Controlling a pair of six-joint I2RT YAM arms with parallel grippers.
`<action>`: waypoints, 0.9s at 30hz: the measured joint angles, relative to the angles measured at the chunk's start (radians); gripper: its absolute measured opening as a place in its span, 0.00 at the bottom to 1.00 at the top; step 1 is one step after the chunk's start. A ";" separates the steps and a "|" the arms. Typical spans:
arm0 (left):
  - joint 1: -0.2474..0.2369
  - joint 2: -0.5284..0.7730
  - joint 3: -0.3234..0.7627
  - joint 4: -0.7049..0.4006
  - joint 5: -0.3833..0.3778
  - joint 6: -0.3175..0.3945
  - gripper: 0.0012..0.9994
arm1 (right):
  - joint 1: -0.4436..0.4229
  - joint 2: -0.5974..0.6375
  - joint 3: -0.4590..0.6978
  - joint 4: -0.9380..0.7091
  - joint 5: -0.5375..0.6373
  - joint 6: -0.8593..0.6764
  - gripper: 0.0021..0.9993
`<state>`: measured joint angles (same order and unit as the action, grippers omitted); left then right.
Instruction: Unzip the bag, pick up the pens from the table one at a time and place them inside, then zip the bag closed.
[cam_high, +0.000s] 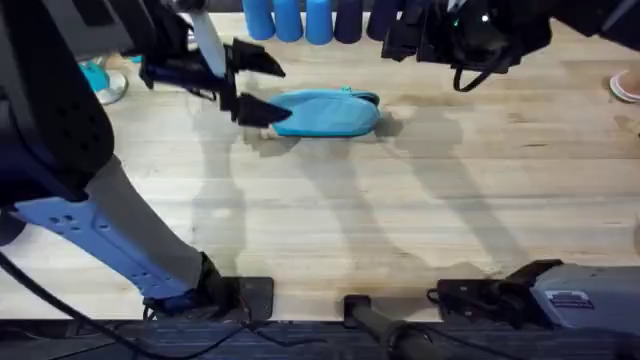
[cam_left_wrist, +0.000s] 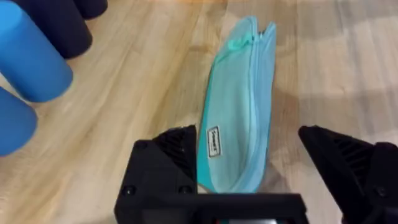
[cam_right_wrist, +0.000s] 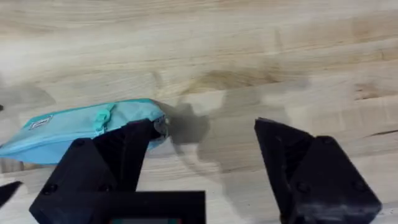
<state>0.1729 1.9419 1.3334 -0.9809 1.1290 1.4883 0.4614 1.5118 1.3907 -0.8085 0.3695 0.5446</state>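
The light-blue bag (cam_high: 330, 112) lies lengthwise on the wood table (cam_high: 400, 210), its zipper partly open at the right end. My left gripper (cam_high: 258, 87) hangs open at the bag's left end. In the left wrist view that end of the bag (cam_left_wrist: 239, 118) lies between the spread black fingers (cam_left_wrist: 168, 162). My right gripper (cam_high: 400, 42) hovers open above and just right of the bag's other end. The right wrist view has the bag (cam_right_wrist: 81, 127) and its teal zipper pull (cam_right_wrist: 102, 118) beside one finger (cam_right_wrist: 121, 155). The pens are out of view.
Blue cylinders (cam_high: 290, 20) and darker ones (cam_high: 350, 20) stand along the table's far edge behind the bag, also close by as blue cylinders (cam_left_wrist: 31, 56) in the left wrist view. A teal object (cam_high: 95, 75) lies at far left. Bare wood stretches in front of the bag.
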 joint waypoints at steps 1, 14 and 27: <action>-0.004 0.000 0.037 -0.034 -0.008 0.000 0.99 | 0.000 0.000 0.000 0.000 0.000 0.000 1.00; -0.152 0.000 0.369 -0.254 -0.268 0.000 0.99 | 0.000 0.000 0.000 0.000 0.000 0.000 1.00; -0.310 0.000 0.378 -0.268 -0.422 0.000 0.99 | 0.000 0.000 0.000 0.000 0.000 -0.002 1.00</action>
<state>-0.1368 1.9419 1.7119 -1.2488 0.7071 1.4887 0.4614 1.5120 1.3907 -0.8085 0.3695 0.5423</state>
